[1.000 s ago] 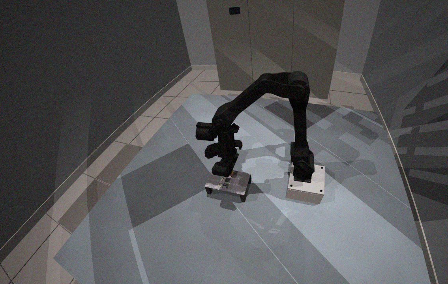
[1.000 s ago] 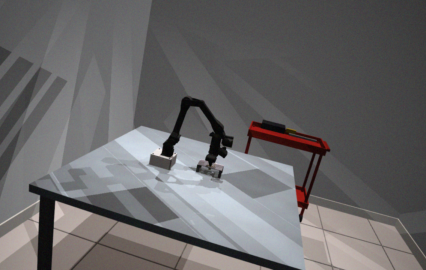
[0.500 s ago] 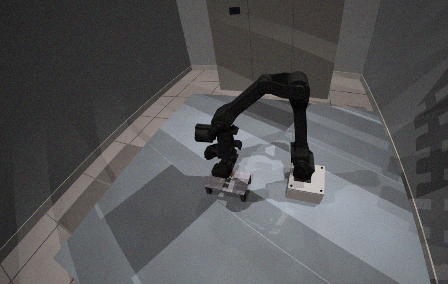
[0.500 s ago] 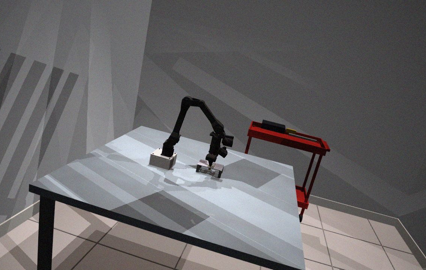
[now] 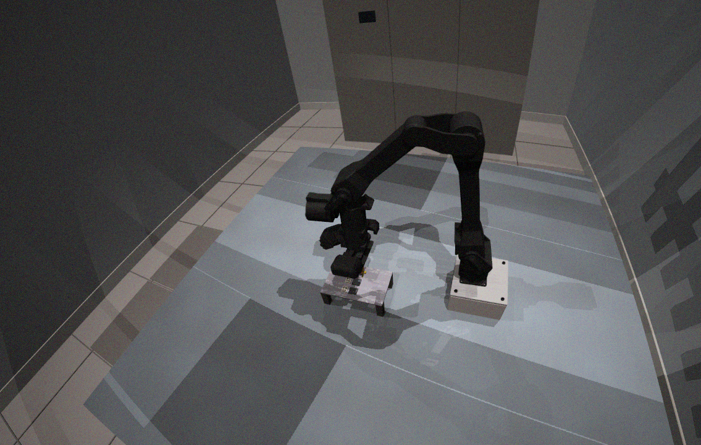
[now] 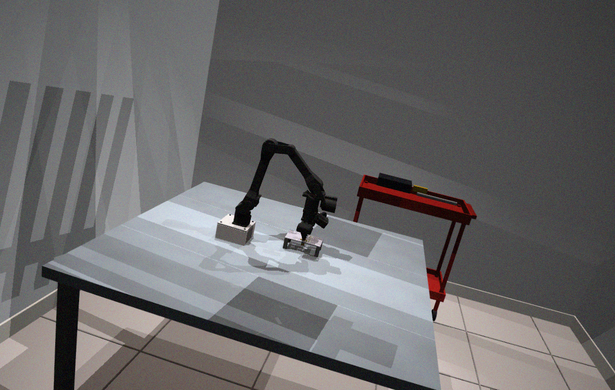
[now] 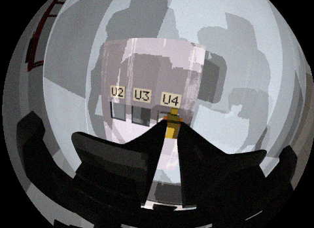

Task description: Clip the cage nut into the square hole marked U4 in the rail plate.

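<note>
Black parallel-jaw gripper (image 7: pixel 172 125) (image 6: pixel 303 237), nearly closed, pinching the small yellow-and-orange cage nut (image 7: pixel 173 124) (image 5: pixel 364 272) between its fingertips; wings look squeezed. In the wrist view the nut's long axis runs roughly 12 to 6, in line with the gap between fingers, flange ends unclear. Key relation: the dark square U4 hole (image 7: pixel 162 116) peeks out at the nut's 9 to 10 o'clock, partly hidden by nut and finger; nut sits over its right side in that view. Can't tell whether it's above the opening or partly in. Cream black-lettered U4 label (image 7: pixel 171 99) just off at 12. U3 hole (image 7: pixel 140 116) further out at 9, not the target. All on the pinkish-grey metal rail plate (image 5: pixel 376 282) (image 6: pixel 316 239) (image 7: pixel 144 71), standing on the pale blue-grey desk (image 5: pixel 220 287) (image 6: pixel 154 252). Next, probably: small shift toward 9 if off-centre, then straight down, release; misaligned, a wing could catch the rim.
</note>
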You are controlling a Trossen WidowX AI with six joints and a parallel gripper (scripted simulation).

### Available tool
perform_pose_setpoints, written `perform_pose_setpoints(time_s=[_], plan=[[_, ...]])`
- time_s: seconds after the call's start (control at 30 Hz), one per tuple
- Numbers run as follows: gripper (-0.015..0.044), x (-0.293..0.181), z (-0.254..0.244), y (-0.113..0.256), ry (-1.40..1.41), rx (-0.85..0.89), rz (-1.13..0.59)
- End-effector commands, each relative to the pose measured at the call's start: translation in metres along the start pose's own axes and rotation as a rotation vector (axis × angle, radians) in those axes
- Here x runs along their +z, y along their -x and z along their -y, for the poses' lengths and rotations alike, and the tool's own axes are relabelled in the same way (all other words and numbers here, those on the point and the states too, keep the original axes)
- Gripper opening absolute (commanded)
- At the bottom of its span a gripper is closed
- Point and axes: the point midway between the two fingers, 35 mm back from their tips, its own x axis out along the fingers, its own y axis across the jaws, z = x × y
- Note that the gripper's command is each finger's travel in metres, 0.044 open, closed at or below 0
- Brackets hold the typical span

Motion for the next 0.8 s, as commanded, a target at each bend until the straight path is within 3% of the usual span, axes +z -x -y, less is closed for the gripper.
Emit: perform_pose_setpoints(time_s=[0.0,0.77], plan=[[0.0033,0.0001,-0.0002,-0.0005,0.004,-0.002,0.0],[0.0033,-0.0004,-0.0011,-0.0006,0.004,-0.027,0.0]])
